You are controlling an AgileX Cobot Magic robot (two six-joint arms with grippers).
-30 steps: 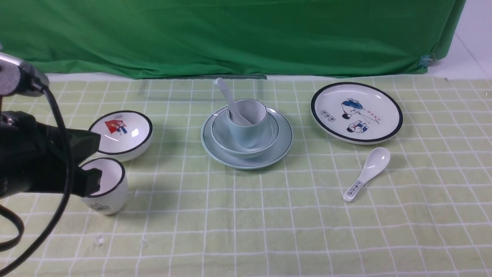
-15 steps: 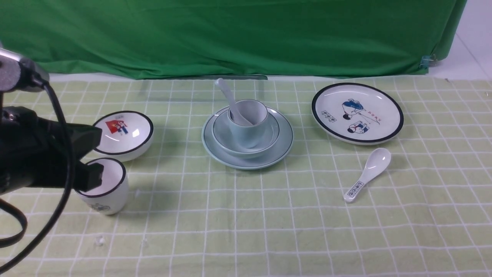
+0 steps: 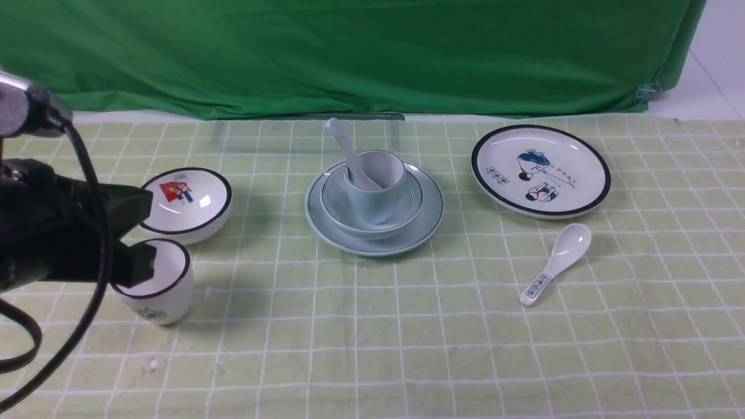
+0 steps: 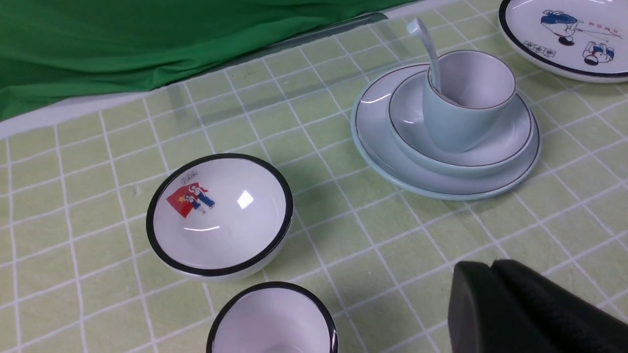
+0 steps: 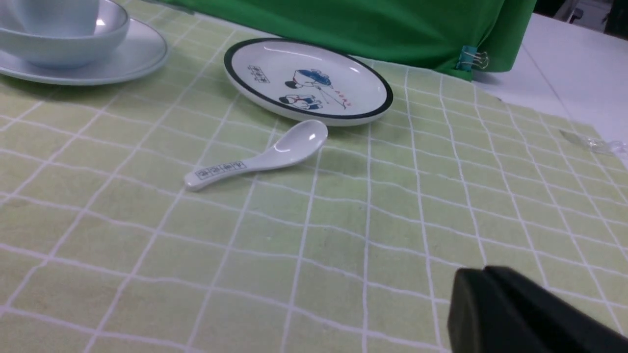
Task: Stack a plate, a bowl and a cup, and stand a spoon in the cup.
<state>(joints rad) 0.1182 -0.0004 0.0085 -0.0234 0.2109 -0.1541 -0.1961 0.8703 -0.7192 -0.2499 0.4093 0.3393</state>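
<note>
The pale blue plate (image 3: 424, 224) sits mid-table with the pale blue bowl (image 3: 410, 201) on it. The pale blue cup (image 3: 373, 198) stands in the bowl, tilted a little. The pale spoon (image 3: 342, 141) stands in the cup, handle up and leaning to the far left. The stack also shows in the left wrist view: plate (image 4: 378, 147), bowl (image 4: 510, 142), cup (image 4: 456, 130), spoon (image 4: 426, 41). My left gripper (image 3: 152, 263) is shut and empty, in front of the white cup at the left. In its wrist view (image 4: 490, 264) the jaws are together. My right gripper (image 5: 483, 269) is shut and empty above bare cloth.
A white black-rimmed bowl (image 3: 186, 203) with a red picture and a white black-rimmed cup (image 3: 160, 291) stand at the left. A white cartoon plate (image 3: 541, 170) and a printed white spoon (image 3: 556, 262) lie at the right. A green curtain hangs behind the checked cloth.
My left arm has barely moved. The stack and the other dishes have not moved.
</note>
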